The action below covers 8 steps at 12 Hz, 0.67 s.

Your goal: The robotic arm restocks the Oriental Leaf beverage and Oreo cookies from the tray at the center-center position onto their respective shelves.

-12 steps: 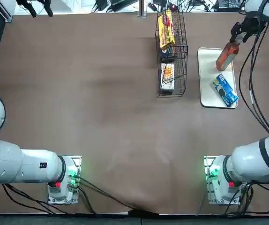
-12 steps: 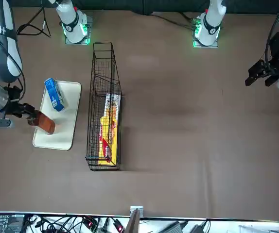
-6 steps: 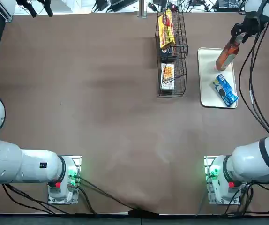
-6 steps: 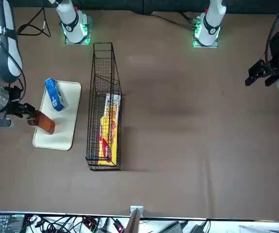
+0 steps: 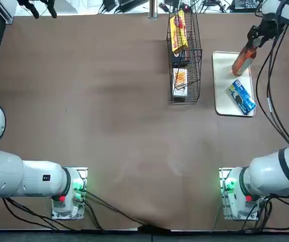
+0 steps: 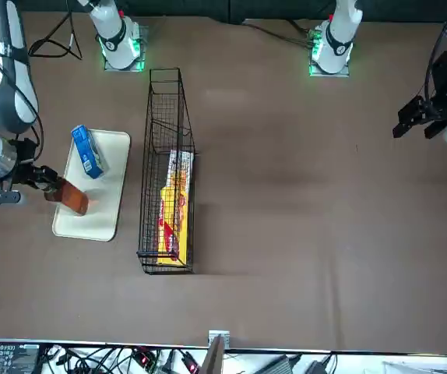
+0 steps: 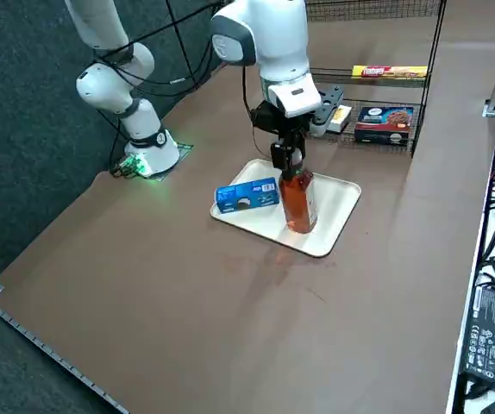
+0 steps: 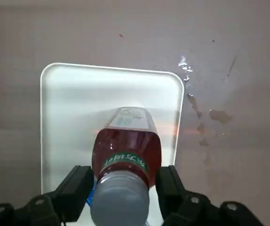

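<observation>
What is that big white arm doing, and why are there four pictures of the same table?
That is a robot arm. Its black gripper is around the neck of a tea bottle standing on a white tray. A blue cookie packet lies there too. Beside the tray stands a black wire rack with snack packets inside.

One camera looks straight down, one faces the robot from across the table, one looks down from the robot's right, and one rides on the arm's wrist, seeing what the gripper sees.
</observation>
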Tool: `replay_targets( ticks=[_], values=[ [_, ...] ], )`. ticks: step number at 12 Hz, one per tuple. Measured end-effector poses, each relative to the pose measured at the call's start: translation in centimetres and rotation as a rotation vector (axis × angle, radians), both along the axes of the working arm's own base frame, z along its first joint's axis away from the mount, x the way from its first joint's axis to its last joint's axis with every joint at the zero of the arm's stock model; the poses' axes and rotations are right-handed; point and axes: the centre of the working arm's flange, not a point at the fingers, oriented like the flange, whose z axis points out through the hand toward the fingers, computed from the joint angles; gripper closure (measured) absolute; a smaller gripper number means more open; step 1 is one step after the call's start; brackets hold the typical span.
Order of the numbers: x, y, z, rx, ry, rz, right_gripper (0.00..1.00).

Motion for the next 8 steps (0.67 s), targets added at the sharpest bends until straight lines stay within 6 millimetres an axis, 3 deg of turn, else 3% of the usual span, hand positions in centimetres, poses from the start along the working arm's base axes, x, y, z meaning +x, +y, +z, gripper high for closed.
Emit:
replay_targets(
  ticks=[8],
  values=[
    [-0.03,0.03,-0.77,0.002,0.012,0.0,0.25]
  ],
)
